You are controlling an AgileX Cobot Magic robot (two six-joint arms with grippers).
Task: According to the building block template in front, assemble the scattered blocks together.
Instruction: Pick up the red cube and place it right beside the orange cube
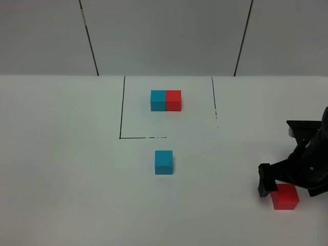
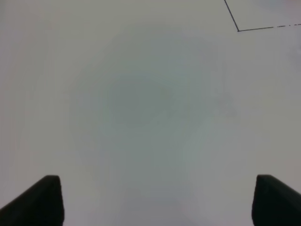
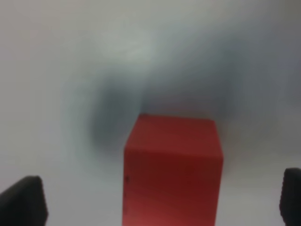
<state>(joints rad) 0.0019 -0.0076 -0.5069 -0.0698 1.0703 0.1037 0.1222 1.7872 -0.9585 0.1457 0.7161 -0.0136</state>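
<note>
The building block template (image 1: 165,100), a cyan-left, red-right joined bar, lies inside the black-lined rectangle at the back. The loose cyan cube (image 1: 164,162) sits alone in front of that rectangle. The loose red cube (image 1: 285,197) rests near the front right. My right gripper (image 1: 287,185) is lowered over it; in the right wrist view the red cube (image 3: 171,169) stands between the spread fingertips of the right gripper (image 3: 157,200), apart from both. My left gripper (image 2: 155,202) is open over bare table and does not show in the exterior high view.
A black outline (image 1: 121,113) marks the template's area on the white table (image 1: 66,169); one corner of that outline (image 2: 238,30) shows in the left wrist view. A grey panelled wall (image 1: 164,36) rises behind the table.
</note>
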